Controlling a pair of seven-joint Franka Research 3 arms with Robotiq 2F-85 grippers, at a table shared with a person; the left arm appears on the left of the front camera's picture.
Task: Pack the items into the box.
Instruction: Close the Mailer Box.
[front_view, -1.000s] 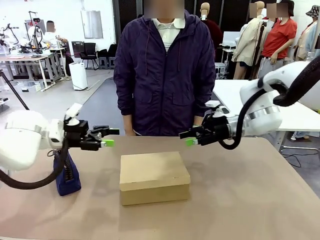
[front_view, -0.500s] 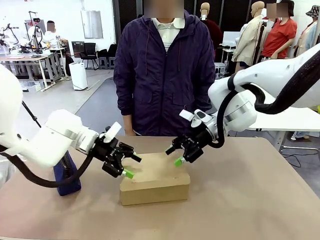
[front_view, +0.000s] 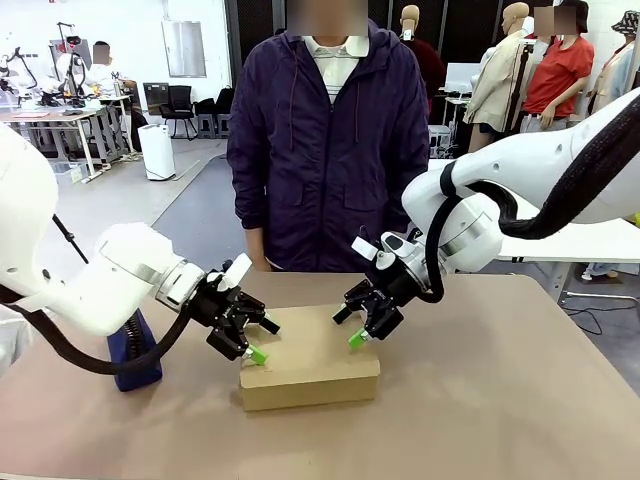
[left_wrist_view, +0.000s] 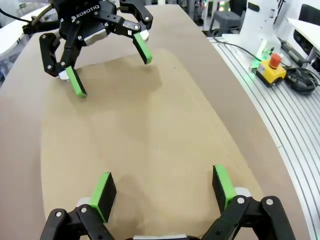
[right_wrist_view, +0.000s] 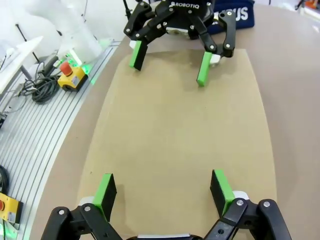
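The box (front_view: 310, 358) is plain brown cardboard and lies in the middle of the table with its lid down. My left gripper (front_view: 263, 340) hangs open just over the lid's left end, fingers pointing down and inward. Over the lid's right end my right gripper (front_view: 347, 328) is open too. In the left wrist view my left gripper (left_wrist_view: 162, 187) spans the box lid (left_wrist_view: 135, 135), and the right gripper (left_wrist_view: 110, 65) faces it. The right wrist view has the right gripper (right_wrist_view: 162, 190) over the lid (right_wrist_view: 180, 130), opposite the left gripper (right_wrist_view: 170, 61). Nothing sits between either pair of fingers. The items are out of view.
A navy blue zip pouch (front_view: 135, 355) stands on the table left of the box, behind my left arm. A person in a dark jacket (front_view: 330, 150) stands at the far edge. A yellow emergency-stop box (left_wrist_view: 270, 67) lies on the grey metal platform beside the table. Bare tabletop (front_view: 500, 400) stretches right of the box.
Both arms have swung down from mid-air at the sides onto the two ends of the box lid. Both grippers stayed open. The box has not moved.
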